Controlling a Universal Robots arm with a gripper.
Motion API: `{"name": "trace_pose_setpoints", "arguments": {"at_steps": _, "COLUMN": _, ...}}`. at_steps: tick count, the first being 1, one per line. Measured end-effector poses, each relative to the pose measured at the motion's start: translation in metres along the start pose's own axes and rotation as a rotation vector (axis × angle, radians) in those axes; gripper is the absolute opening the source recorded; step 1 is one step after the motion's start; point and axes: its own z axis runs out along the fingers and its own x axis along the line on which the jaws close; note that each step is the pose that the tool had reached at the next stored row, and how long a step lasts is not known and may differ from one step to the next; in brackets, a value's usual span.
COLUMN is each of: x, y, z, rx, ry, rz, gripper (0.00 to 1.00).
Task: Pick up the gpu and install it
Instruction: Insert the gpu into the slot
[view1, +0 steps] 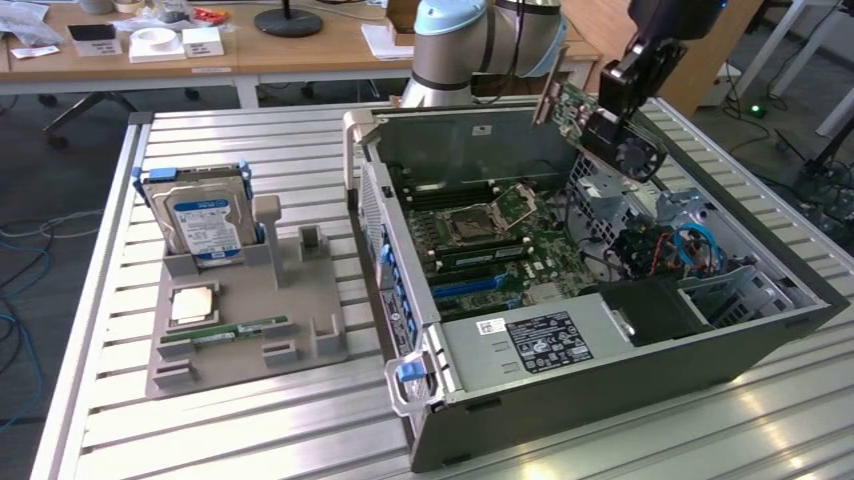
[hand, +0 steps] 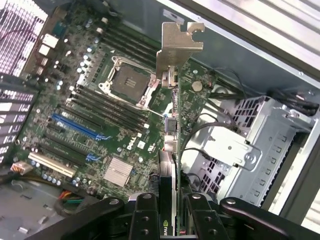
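Hard drive (view1: 200, 222) upright in grey holder (view1: 314, 340), exterior view's left; memory stick (view1: 227, 331), square chip (view1: 194, 302) flat on it. Slatted table (view1: 240, 430) beneath, wooden desk (view1: 267, 55) behind.

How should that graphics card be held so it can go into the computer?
Pinch the gpu across its thin flat faces, coming from above, over its long upper edge, as the gripper does; that leaves the bracket free.

"What sat on that slatted metal worktop (view1: 240, 430)?"

"Two things. An open computer case (view1: 641, 380) lay on its side at the exterior view's right, and a grey holder tray (view1: 267, 305) lay just beside it, to the left."
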Motion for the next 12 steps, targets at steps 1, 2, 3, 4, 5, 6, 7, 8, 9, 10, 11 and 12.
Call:
{"name": "trace_pose_setpoints", "arguments": {"at_steps": 1, "x": 0.0, "y": 0.0, "z": 0.0001, "rx": -0.0006, "ry": 0.0007, "rz": -0.015, "gripper": 0.26}}
{"name": "trace_pose_setpoints", "arguments": {"at_steps": 2, "x": 0.0, "y": 0.0, "z": 0.0002, "rx": -0.0013, "ry": 0.0013, "rz": -0.032, "gripper": 0.26}}
{"name": "trace_pose_setpoints", "arguments": {"at_steps": 3, "x": 0.0, "y": 0.0, "z": 0.0003, "rx": -0.0019, "ry": 0.002, "rz": -0.048, "gripper": 0.26}}
{"name": "trace_pose_setpoints", "arguments": {"at_steps": 4, "x": 0.0, "y": 0.0, "z": 0.0004, "rx": -0.0026, "ry": 0.0026, "rz": -0.064, "gripper": 0.26}}
{"name": "trace_pose_setpoints", "arguments": {"at_steps": 5, "x": 0.0, "y": 0.0, "z": 0.0005, "rx": -0.0032, "ry": 0.0032, "rz": -0.08, "gripper": 0.26}}
{"name": "trace_pose_setpoints", "arguments": {"at_steps": 6, "x": 0.0, "y": 0.0, "z": 0.0006, "rx": -0.0039, "ry": 0.0039, "rz": -0.095, "gripper": 0.26}}
{"name": "trace_pose_setpoints", "arguments": {"at_steps": 7, "x": 0.0, "y": 0.0, "z": 0.0007, "rx": -0.0045, "ry": 0.0045, "rz": -0.111, "gripper": 0.26}}
{"name": "trace_pose_setpoints", "arguments": {"at_steps": 8, "x": 0.0, "y": 0.0, "z": 0.0007, "rx": -0.0051, "ry": 0.0052, "rz": -0.127, "gripper": 0.26}}
{"name": "trace_pose_setpoints", "arguments": {"at_steps": 9, "x": 0.0, "y": 0.0, "z": 0.0008, "rx": -0.0057, "ry": 0.0058, "rz": -0.143, "gripper": 0.26}}
{"name": "trace_pose_setpoints", "arguments": {"at_steps": 10, "x": 0.0, "y": 0.0, "z": 0.0009, "rx": -0.0064, "ry": 0.0064, "rz": -0.158, "gripper": 0.26}}
{"name": "trace_pose_setpoints", "arguments": {"at_steps": 11, "x": 0.0, "y": 0.0, "z": 0.001, "rx": -0.007, "ry": 0.007, "rz": -0.173, "gripper": 0.26}}
{"name": "trace_pose_setpoints", "arguments": {"at_steps": 12, "x": 0.0, "y": 0.0, "z": 0.0011, "rx": -0.0076, "ry": 0.0077, "rz": -0.189, "gripper": 0.26}}
